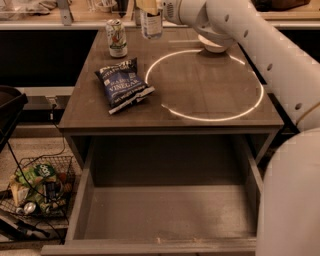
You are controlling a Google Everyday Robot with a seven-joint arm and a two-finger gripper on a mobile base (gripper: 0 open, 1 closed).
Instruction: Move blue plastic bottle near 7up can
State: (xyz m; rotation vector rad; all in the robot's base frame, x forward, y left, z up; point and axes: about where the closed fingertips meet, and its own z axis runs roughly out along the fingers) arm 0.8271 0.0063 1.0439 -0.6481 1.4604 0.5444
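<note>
The gripper [148, 6], at the far edge of the table [90, 116], pinches the upper part of the blue plastic bottle [151, 25]. The bottle is near the 7up can [116, 38], to its right and not touching it. The dark blue chip bag [124, 85] reads "VINEGAR"; the can's print is illegible.

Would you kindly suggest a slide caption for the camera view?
The gripper, at the top of the view, grips the blue plastic bottle just right of the 7up can.
</note>
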